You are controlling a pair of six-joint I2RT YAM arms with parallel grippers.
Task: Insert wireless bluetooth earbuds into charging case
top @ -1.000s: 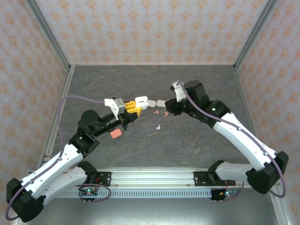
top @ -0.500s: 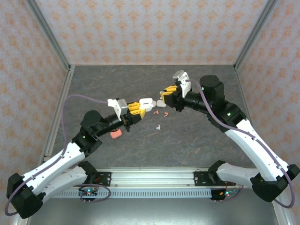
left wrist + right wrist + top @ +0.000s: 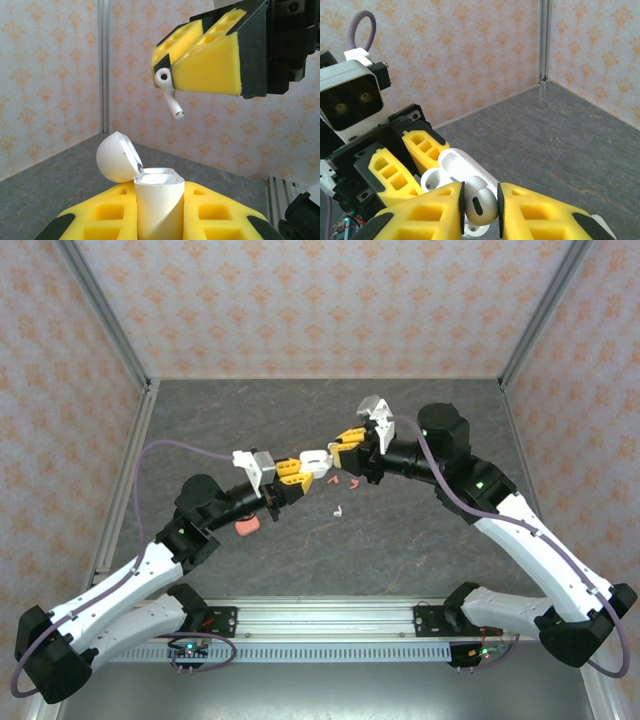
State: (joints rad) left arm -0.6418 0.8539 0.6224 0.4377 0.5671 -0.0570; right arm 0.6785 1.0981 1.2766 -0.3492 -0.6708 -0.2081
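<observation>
Now, watch the alignment, because both pieces are off the table. Your left gripper (image 3: pixel 292 472) is clamped on the body of the open white charging case (image 3: pixel 159 200), with its lid (image 3: pixel 119 157) tipped back. Your right gripper (image 3: pixel 349 444) is pinched narrow on a white earbud (image 3: pixel 168 86), which hangs above the case's mouth and apart from it, stem slanting down. How well it lines up in depth I cannot tell. The likeliest trouble, as I judge it, is the stem landing on the rim or in the wrong well, since it hangs tilted rather than straight over a socket. Pushing then would twist the bud between the yellow pads (image 3: pixel 420 220) or lever the case round in the left grip. The pinch sits on the rounded head, a slick little shape, so a sideways load could squeeze it out and drop it to the table under the case. The raised lid also stands close to the way down and could be knocked shut. Below the case, the table (image 3: pixel 430 540) is a dark grey, stone-patterned sheet. Two pink earbuds (image 3: pixel 337 480) lie just on the near side of the case, and a loose white earbud (image 3: pixel 340 510) lies nearer the arm bases. A closed pink case (image 3: pixel 246 527) sits further off, to the near left of the open one. Beyond the case stand walls (image 3: pixel 300 300) of pale orange floral paper, with aluminium posts (image 3: pixel 105 315) at the corners.
</observation>
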